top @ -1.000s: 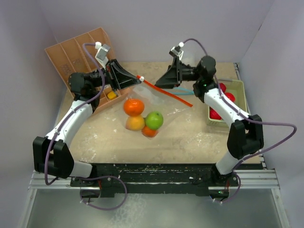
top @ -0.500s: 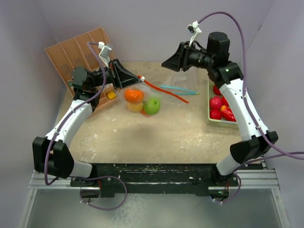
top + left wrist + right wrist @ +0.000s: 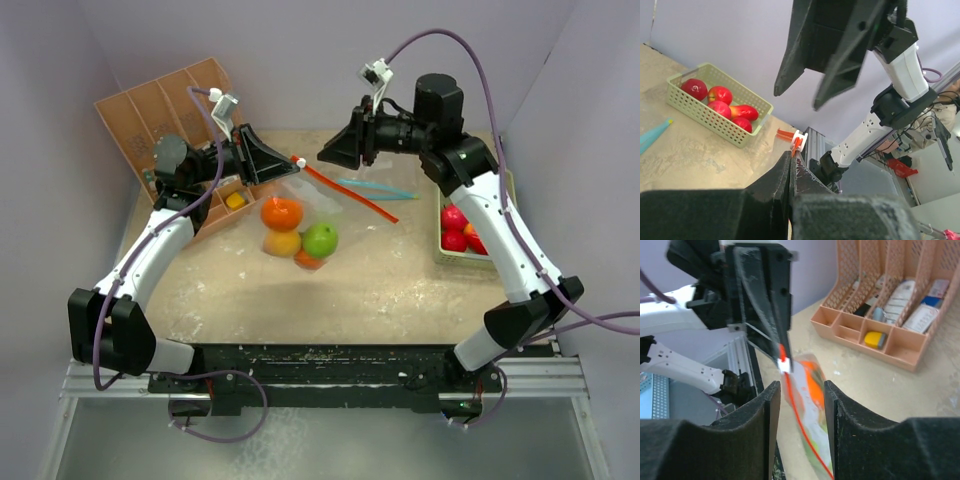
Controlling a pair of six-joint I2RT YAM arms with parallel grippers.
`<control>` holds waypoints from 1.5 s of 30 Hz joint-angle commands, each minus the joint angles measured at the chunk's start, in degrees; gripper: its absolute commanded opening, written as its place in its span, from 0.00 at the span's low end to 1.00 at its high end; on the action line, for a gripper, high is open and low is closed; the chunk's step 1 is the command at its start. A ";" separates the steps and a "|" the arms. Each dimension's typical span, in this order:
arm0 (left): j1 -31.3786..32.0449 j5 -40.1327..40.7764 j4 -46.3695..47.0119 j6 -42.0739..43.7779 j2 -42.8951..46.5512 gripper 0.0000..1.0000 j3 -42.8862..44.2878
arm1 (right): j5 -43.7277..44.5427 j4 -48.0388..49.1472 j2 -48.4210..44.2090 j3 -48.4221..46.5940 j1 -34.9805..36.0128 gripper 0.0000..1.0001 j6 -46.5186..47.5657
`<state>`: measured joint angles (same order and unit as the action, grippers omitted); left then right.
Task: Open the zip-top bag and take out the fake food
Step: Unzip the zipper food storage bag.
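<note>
- The fake food (image 3: 283, 214), small glossy plastic toy fruits in orange, yellow-orange and green, sits bunched inside the clear plastic zip-top bag (image 3: 345, 212), below and just in front of the left gripper (image 3: 290, 163).
- More red toy fruits (image 3: 695, 89) lie in the pale green mesh plastic basket (image 3: 705, 117), well out to the right gripper's (image 3: 322, 157) right, under that arm.
- The left gripper's jaws are pressed together on the bag's top corner, with the small white slider (image 3: 798, 136) at their tips; that corner is lifted.
- The red zip strip (image 3: 350, 193) slants away from this grip, passing beneath the right gripper, its far end hanging above the sandy tabletop (image 3: 400, 280); a thin teal strip (image 3: 375, 187) lies just beyond it.
- The right gripper hangs raised, near the left gripper's tips and facing them, its jaws partly apart with nothing between them.
- A peach-orange mesh plastic desk organiser (image 3: 150, 110) stands tilted behind the left gripper.
</note>
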<state>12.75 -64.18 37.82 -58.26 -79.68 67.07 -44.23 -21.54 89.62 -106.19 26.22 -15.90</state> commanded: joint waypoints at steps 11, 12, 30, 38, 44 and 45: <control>-0.28 1.28 0.74 1.65 1.10 0.00 2.64 | -1.00 -1.13 2.37 -6.66 6.48 0.47 3.34; -0.27 1.32 0.70 1.61 1.04 0.00 2.66 | -0.79 -1.19 2.47 -6.66 6.70 0.46 3.45; -0.31 -0.04 0.61 1.61 1.12 0.00 3.82 | 0.92 0.02 3.93 -5.42 7.55 0.49 3.79; -0.38 -0.81 -0.54 2.20 0.91 0.00 5.42 | 0.48 1.47 4.27 -4.90 7.61 0.38 3.04; -0.29 -1.14 0.58 1.72 1.74 0.00 4.30 | 0.06 2.79 3.85 -5.01 7.46 0.52 2.58; -0.33 -1.10 0.73 1.57 1.94 0.00 4.02 | -0.43 2.69 4.17 -5.45 7.48 0.50 2.36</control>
<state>12.43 -65.82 35.03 -56.88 -79.70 69.36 -43.03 -21.52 94.76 -110.10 33.45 -12.78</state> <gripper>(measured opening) 0.004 0.521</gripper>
